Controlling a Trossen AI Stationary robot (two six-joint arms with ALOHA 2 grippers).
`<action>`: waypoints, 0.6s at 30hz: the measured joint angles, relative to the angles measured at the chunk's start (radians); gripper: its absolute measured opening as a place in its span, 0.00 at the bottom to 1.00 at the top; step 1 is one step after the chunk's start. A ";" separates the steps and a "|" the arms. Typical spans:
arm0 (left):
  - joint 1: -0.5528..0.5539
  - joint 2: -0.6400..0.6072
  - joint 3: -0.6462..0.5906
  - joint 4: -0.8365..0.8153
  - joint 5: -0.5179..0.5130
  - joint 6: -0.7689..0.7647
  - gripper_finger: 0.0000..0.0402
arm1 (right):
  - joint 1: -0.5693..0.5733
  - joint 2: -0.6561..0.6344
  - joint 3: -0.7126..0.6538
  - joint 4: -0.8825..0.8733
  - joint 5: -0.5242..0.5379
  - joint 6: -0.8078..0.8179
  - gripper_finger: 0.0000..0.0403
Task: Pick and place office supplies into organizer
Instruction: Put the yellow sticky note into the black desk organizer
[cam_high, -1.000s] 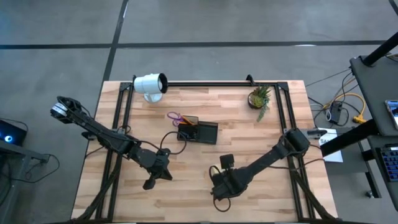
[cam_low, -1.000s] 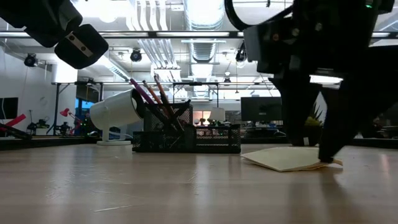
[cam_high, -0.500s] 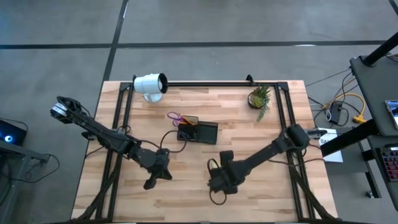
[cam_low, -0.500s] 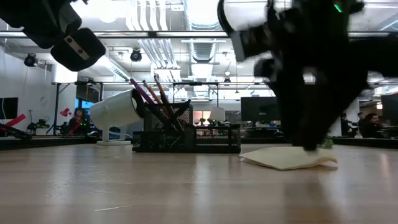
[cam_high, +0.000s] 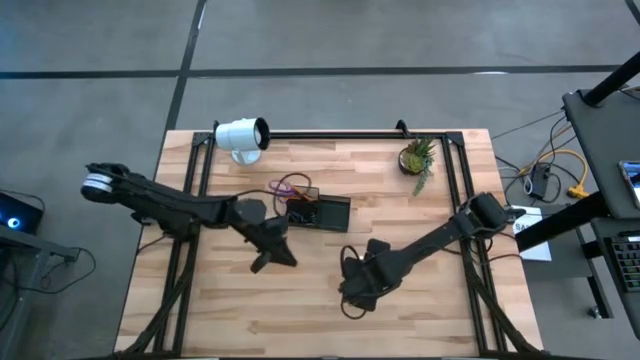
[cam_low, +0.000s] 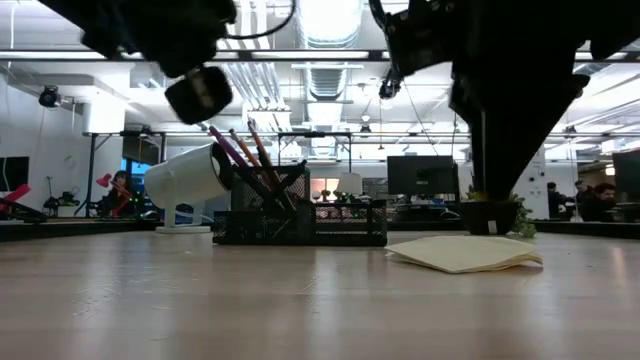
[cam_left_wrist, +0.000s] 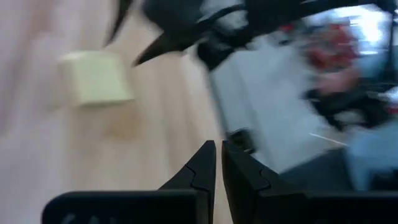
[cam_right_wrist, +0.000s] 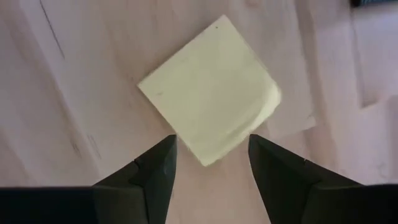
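The yellow sticky-note pad lies flat on the wooden table, also seen in the low view. My right gripper hangs open just above it, pointing down, one finger on each side of the pad's near corner, touching nothing. My left gripper is shut and empty, held in the air left of the pad and in front of the organizer. The black organizer holds several pens standing slanted in its taller section. Purple-handled scissors lie at its far left corner.
A white cylindrical lamp lies at the table's far left, and a small potted plant stands at the far right. A black frame rail runs along the far edge. Bare wood lies along the near edge.
My left gripper has swung toward the table's right and far side, closer to the organizer, and has rolled. My right gripper has risen off the sticky-note pad's edge and turned about its own axis. The pad stays flat on the table.
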 joint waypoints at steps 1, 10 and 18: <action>0.012 0.024 -0.001 0.062 0.052 0.002 0.03 | 0.005 0.000 -0.006 0.009 -0.002 0.036 0.47; 0.020 0.352 0.060 0.411 0.153 0.093 0.03 | 0.070 -0.002 -0.037 0.017 0.052 0.299 0.41; 0.036 0.611 0.212 0.432 0.080 0.132 0.03 | 0.106 -0.002 -0.044 0.027 0.100 0.468 0.24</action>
